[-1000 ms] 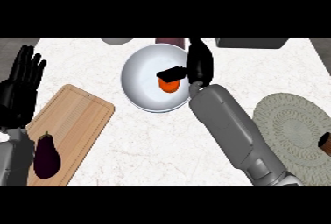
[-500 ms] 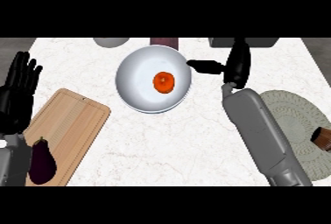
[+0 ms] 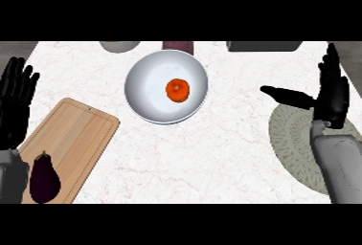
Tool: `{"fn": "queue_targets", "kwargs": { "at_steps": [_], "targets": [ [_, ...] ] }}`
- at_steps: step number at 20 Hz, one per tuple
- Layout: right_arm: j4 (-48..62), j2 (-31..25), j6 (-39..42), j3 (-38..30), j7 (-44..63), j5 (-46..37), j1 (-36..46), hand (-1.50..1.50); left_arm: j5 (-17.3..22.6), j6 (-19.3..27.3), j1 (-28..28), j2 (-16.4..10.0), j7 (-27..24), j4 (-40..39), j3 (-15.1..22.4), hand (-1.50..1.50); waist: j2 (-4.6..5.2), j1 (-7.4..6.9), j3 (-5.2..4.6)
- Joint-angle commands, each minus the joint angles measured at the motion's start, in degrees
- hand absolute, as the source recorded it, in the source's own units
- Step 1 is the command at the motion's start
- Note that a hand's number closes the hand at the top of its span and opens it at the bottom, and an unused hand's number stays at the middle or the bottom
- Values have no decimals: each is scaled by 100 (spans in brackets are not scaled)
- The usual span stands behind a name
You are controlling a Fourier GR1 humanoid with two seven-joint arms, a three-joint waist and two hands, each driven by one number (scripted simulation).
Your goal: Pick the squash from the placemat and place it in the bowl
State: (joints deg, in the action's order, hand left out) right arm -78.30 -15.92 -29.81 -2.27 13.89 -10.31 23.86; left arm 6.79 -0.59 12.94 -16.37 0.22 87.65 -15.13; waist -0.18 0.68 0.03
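The squash (image 3: 176, 90) is lying inside the bowl (image 3: 145, 91), a little right of the bowl's middle, with nothing touching it. Earlier the right hand (image 3: 332, 98) was curled round it over the bowl. Now that hand is hanging well to the right of the bowl, over the far edge of the placemat (image 3: 286, 139), fingers straight and thumb pointing back toward the bowl, holding nothing. So the release is looking done and the hand is pulling clear, and the task is appearing complete apart from the arm settling.

Well left of the bowl, the left hand (image 3: 16, 103) is resting open, fingers up. Below and left of the bowl, a cutting board (image 3: 71, 139) is carrying an eggplant (image 3: 44, 179).
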Motion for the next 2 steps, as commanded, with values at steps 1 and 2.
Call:
{"fn": "queue_targets", "kwargs": {
  "at_steps": [1,2],
  "targets": [
    [-714,-351,627,-487,-604,735,-966,-150,85,-160,112,-117,-228,-408,-151,0,11,25,-1],
    [-698,-384,757,-559,-717,788,-1128,-150,20,-117,1,16,-296,-273,-36,0,12,-9,-1]
  ]
}}
